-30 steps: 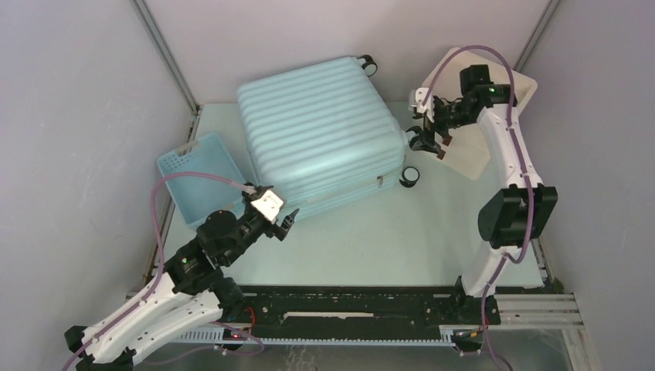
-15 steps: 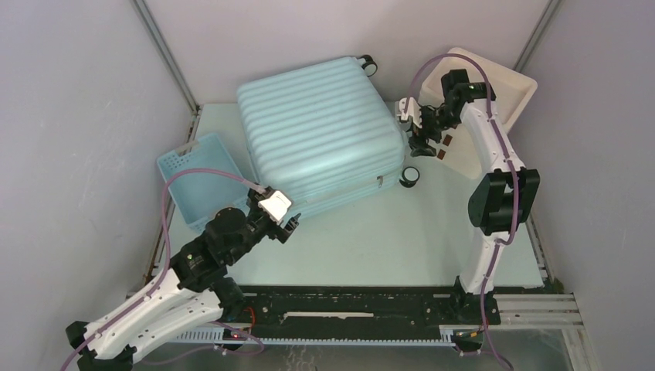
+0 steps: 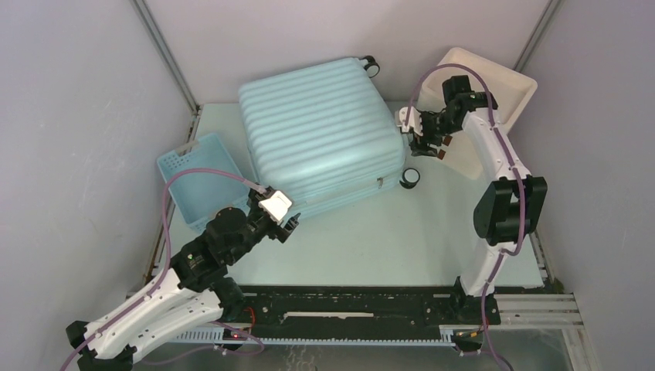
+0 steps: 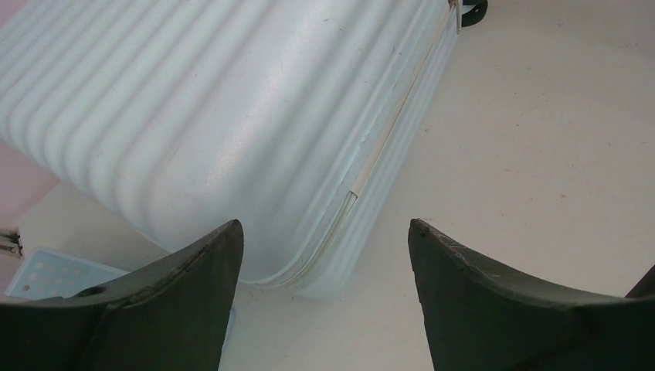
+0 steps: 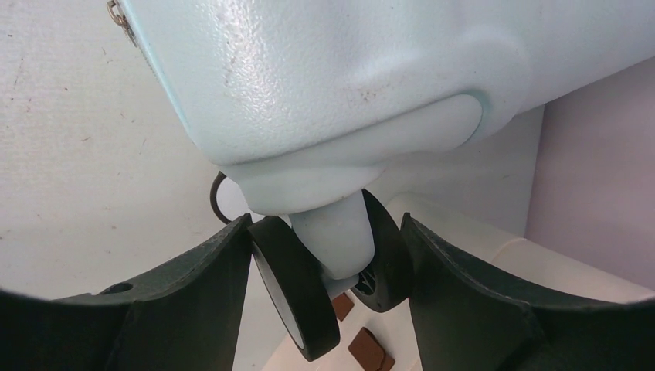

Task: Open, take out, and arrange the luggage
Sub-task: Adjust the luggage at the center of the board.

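The luggage [image 3: 320, 131], a pale mint ribbed hard-shell case, lies flat and closed at the back of the table. In the left wrist view its near corner with the zip seam [image 4: 193, 116] fills the upper left. My left gripper [image 3: 290, 224] [image 4: 323, 224] hovers open just short of that corner, nothing between its fingers. My right gripper [image 3: 421, 139] [image 5: 326, 220] is at the case's right side. Both its fingers press against the twin black discs of one caster wheel [image 5: 297, 294] under the shell [image 5: 347, 69].
A small blue slatted basket [image 3: 197, 182] [image 4: 46, 274] stands left of the case. A cream box [image 3: 494, 85] with brown tabs [image 5: 367, 348] sits at the back right, behind the right gripper. Another caster [image 3: 409, 176] rests on the table; one more [image 3: 371, 66] sticks out at the far corner.
My right gripper came down at the case's wheel and narrowed around it. My left gripper stayed by the case's near corner.
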`<act>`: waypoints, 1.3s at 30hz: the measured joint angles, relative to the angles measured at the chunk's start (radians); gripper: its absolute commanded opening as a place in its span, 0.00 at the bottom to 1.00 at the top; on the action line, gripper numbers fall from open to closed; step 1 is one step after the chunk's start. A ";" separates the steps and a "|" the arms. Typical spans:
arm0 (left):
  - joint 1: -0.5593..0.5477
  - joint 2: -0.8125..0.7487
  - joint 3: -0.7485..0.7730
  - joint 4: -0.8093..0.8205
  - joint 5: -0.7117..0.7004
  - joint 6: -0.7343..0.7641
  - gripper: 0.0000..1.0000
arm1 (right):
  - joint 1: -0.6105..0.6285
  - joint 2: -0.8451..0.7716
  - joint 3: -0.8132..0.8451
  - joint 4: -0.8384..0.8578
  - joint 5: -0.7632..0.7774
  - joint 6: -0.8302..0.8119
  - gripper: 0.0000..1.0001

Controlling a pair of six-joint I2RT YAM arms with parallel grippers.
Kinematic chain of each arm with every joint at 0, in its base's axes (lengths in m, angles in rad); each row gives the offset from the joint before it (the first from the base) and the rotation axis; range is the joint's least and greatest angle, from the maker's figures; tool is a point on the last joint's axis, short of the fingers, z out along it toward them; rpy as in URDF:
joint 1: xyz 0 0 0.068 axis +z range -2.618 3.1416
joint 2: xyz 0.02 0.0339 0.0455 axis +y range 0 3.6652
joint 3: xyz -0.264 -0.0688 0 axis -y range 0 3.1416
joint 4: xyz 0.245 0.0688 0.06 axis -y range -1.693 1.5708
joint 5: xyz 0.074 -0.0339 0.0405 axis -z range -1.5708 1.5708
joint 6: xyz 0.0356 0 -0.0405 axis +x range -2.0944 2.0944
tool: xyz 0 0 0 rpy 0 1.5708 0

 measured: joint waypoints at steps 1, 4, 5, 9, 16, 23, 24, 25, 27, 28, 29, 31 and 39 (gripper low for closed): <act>0.000 0.000 0.000 0.000 0.000 0.000 0.82 | 0.002 -0.012 -0.015 0.009 0.003 -0.002 0.45; 0.000 0.000 0.000 0.000 0.000 0.000 0.82 | 0.007 -0.061 -0.079 0.037 0.016 0.001 0.36; 0.000 -0.001 0.000 0.000 -0.001 0.000 0.82 | 0.009 -0.078 -0.101 0.049 0.018 0.006 0.35; 0.000 -0.008 0.000 0.000 -0.004 0.000 0.82 | 0.017 -0.152 -0.199 0.111 0.029 0.039 0.28; 0.000 -0.022 0.000 0.000 -0.027 -0.004 0.81 | 0.080 -0.371 -0.464 0.349 0.094 0.230 0.27; 0.002 -0.067 0.000 -0.002 -0.058 -0.058 0.84 | 0.159 -0.657 -0.764 0.532 0.170 0.471 0.28; 0.003 -0.075 0.000 -0.002 -0.060 -0.069 0.85 | 0.167 -0.687 -0.790 0.542 0.170 0.492 0.29; 0.004 -0.087 0.000 -0.002 -0.063 -0.094 0.86 | 0.177 -0.724 -0.822 0.554 0.168 0.516 0.29; 0.006 -0.105 0.000 0.000 -0.066 -0.147 0.86 | 0.194 -0.783 -0.866 0.563 0.156 0.549 0.34; 0.008 -0.116 0.000 0.002 -0.067 -0.187 0.86 | 0.203 -0.811 -0.886 0.563 0.148 0.562 0.41; 0.010 -0.126 0.000 0.003 -0.067 -0.222 0.87 | 0.212 -0.838 -0.903 0.562 0.138 0.574 0.48; 0.012 -0.146 0.000 0.005 -0.071 -0.281 0.93 | 0.219 -0.874 -0.923 0.557 0.113 0.581 0.65; 0.135 -0.242 0.000 0.007 -0.133 -0.523 0.86 | 0.216 -0.985 -0.959 0.503 -0.038 0.632 0.89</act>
